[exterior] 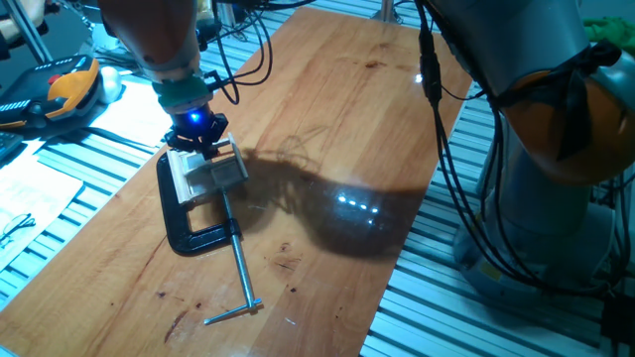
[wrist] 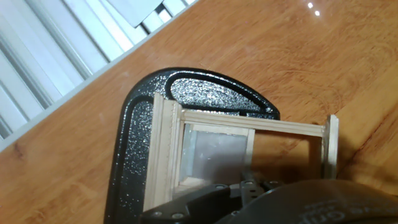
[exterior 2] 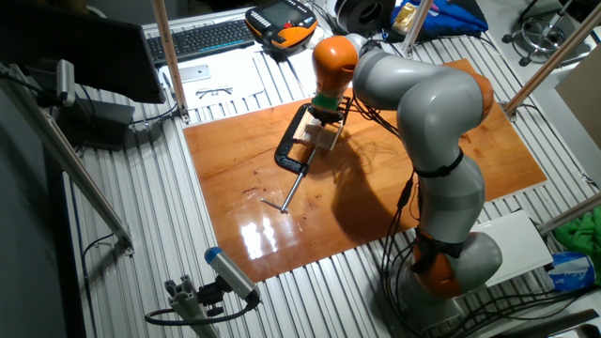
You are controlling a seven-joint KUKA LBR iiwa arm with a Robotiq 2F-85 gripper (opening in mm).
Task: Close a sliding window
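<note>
So, gripper (exterior: 201, 142) sits right on the sliding window (exterior: 206, 169), fingers are clenched shut | window's held in black C-clamp (exterior: 189, 228) near wooden board's (exterior: 327, 119) left edge

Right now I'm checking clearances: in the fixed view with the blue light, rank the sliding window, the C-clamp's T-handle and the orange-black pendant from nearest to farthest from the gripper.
1. sliding window, directly under the gripper.
2. pendant, off the board, upper left.
3. T-handle, at the screw's low end.

Pale wooden sliding window (wrist: 239, 149) — one pane, partly open — clamped flat.
</note>
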